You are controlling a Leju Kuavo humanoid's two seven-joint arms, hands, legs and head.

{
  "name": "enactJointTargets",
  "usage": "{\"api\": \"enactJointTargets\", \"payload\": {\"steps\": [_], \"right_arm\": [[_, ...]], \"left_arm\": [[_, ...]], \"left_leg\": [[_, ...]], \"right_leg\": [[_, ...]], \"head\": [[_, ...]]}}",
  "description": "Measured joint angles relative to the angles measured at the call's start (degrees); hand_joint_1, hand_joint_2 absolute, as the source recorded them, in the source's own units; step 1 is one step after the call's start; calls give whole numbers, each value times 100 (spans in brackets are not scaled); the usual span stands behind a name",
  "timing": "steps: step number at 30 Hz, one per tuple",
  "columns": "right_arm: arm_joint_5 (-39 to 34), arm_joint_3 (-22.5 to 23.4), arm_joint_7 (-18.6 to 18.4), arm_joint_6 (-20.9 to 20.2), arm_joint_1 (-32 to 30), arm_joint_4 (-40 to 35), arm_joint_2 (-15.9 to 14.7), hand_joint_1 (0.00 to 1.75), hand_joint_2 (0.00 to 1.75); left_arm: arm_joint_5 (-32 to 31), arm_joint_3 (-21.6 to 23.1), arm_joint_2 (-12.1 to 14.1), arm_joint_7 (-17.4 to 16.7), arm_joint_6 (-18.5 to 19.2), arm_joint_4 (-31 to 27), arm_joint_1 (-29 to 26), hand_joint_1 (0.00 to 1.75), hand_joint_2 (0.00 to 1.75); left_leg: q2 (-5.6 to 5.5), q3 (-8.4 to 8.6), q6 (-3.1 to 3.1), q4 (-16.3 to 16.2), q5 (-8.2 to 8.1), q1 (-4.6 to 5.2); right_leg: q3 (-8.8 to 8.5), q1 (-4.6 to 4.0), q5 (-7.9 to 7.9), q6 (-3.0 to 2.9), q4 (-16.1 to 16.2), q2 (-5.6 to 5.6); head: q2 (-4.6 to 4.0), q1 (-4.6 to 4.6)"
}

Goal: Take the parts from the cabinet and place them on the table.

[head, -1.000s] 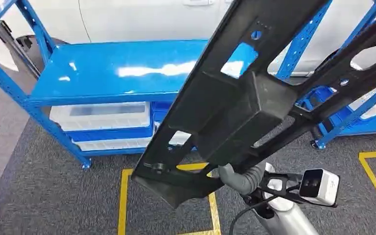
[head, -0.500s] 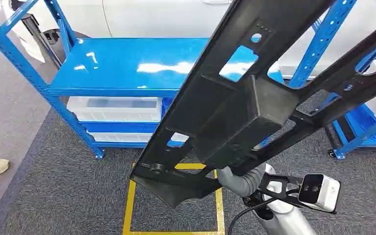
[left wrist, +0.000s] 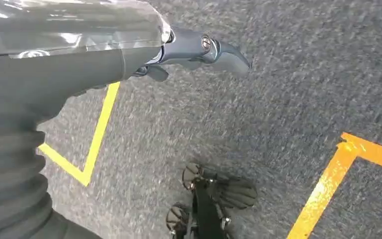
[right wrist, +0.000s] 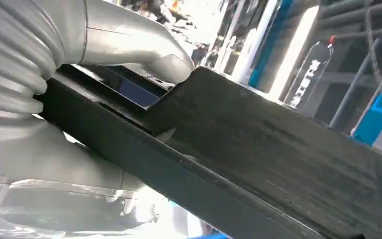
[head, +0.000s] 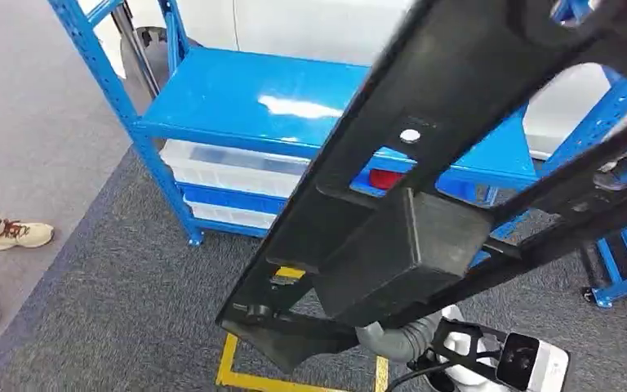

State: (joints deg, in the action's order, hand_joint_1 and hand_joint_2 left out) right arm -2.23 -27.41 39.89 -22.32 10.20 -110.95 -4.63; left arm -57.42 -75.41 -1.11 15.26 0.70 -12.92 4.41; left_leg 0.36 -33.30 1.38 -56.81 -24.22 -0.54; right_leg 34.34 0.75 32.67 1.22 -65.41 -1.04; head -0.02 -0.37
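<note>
A long black plastic part (head: pixel 424 204) with cut-outs and a boxy middle slants across the head view from lower left to upper right. My right hand (head: pixel 392 339) holds it from beneath near its lower end. In the right wrist view the grey thumb (right wrist: pixel 144 47) presses on the part (right wrist: pixel 258 149) and the hand grips its edge. My left hand (left wrist: pixel 199 50) hangs over the grey carpet with nothing in its fingers.
A blue metal rack (head: pixel 294 106) stands ahead with a bare glossy shelf and clear bins (head: pixel 229 167) below. Another blue rack (head: pixel 620 269) is at the right. A person's shoes (head: pixel 16 234) are at the left. Yellow tape (head: pixel 237 371) marks the carpet.
The whole view has shifted as the camera turned: the blue rack now sits further right and slightly higher, and a person's feet show at the left. The black part stays in my right hand.
</note>
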Motion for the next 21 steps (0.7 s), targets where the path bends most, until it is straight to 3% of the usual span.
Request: {"api": "enactJointTargets", "payload": {"steps": [2, 3, 4, 5, 6, 7, 8, 11, 13, 14, 15, 16, 18, 19, 20, 21], "right_arm": [[-24, 68, -29, -59, -47, -33, -2, 175, 175], [-97, 87, -75, -83, -35, -35, -2, 175, 175], [-188, 111, -134, -122, -5, -37, -2, 175, 175], [-288, 138, -188, -166, 53, -37, -2, 175, 175], [-341, 150, -210, -183, 118, -37, -2, 175, 175], [-387, 159, -219, -208, 171, -37, -4, 175, 175], [-413, 166, -219, -232, 202, -37, -7, 175, 175], [-446, 166, -204, -258, 210, -35, -15, 175, 175], [-463, 166, -144, -258, 207, -35, -15, 175, 175], [-466, 166, -125, -262, 209, -33, -15, 175, 175], [-463, 166, -98, -267, 198, -33, -15, 175, 175], [-461, 162, -59, -269, 183, -28, -15, 175, 175], [-442, 162, -35, -284, 155, -11, -17, 175, 175], [-431, 159, -35, -284, 154, 4, -18, 175, 175], [-431, 159, -35, -284, 159, 20, -22, 175, 175], [-433, 159, -35, -284, 167, 24, -28, 175, 175]], "left_arm": [[15, 0, -9, -15, 66, 2, 1, 0, 175], [31, 0, -9, -42, 68, 0, 0, 0, 175], [48, 0, -9, -72, 66, 0, 1, 0, 175], [72, -2, -13, -103, 65, 0, 2, 0, 175], [72, -2, -20, -122, 57, 0, 9, 0, 175], [72, 0, -31, -147, 48, 0, 20, 0, 175], [72, -2, -50, -157, 37, 2, 32, 0, 175], [92, -4, -81, -192, 6, 2, 11, 0, 175], [107, -15, -89, -208, -15, 0, -9, 0, 175], [114, -15, -120, -216, -15, 2, -23, 0, 175], [120, -15, -144, -225, -20, 4, -25, 0, 175], [136, -17, -157, -251, -22, 4, -15, 0, 175], [138, -17, -179, -308, -20, 4, -8, 0, 175], [133, -17, -192, -336, -18, 4, -18, 0, 175], [120, -17, -195, -370, -11, 4, -27, 0, 175], [92, -17, -197, -394, 4, 4, -29, 0, 175]], "left_leg": [[-126, -21, 9, -8, 5, 18], [-185, -26, 12, -19, 7, 24], [-243, -27, 12, -27, 7, 26], [-307, -26, 9, -40, 8, 26], [-381, -24, -1, -59, 6, 26], [-438, -32, -11, -81, 2, 25], [-490, -73, -48, -123, -5, 57], [-635, -126, -155, -95, 45, 12], [-693, -130, -203, -101, 43, 12], [-586, -142, -212, -149, 2, 25], [-398, -218, -236, -314, -136, 41], [-245, -394, -270, -681, -360, 25], [-117, -815, -324, -1576, -757, -17], [-98, -933, -344, -1824, -804, -31], [-78, -898, -353, -1769, -710, -40], [-58, -736, -353, -1466, -523, -49]], "right_leg": [[455, -2, 337, 16, -899, 85], [553, 0, 318, 16, -1059, 86], [516, 0, 172, 11, -948, 88], [360, 0, -77, -1, -595, 97], [115, 0, -361, -24, -72, 135], [-129, 2, -586, -53, 438, 275], [-222, 5, -533, -65, 666, 494], [-192, -33, -569, -118, 678, 340], [-226, 55, -631, -196, 780, 218], [-241, 33, -634, -203, 790, 178], [-246, 43, -642, -236, 807, 157], [-242, 37, -642, -242, 807, 85], [-235, 17, -635, -250, 805, -51], [-231, 15, -634, -249, 804, -116], [-233, 15, -629, -242, 804, -180], [-237, 15, -623, -233, 802, -236]], "head": [[0, 0], [0, 0], [0, 0], [0, 0], [0, 0], [0, 0], [0, 0], [0, 0], [0, 0], [0, 0], [0, -4], [0, -2], [0, -2], [0, -2], [0, -2], [0, -2]]}}
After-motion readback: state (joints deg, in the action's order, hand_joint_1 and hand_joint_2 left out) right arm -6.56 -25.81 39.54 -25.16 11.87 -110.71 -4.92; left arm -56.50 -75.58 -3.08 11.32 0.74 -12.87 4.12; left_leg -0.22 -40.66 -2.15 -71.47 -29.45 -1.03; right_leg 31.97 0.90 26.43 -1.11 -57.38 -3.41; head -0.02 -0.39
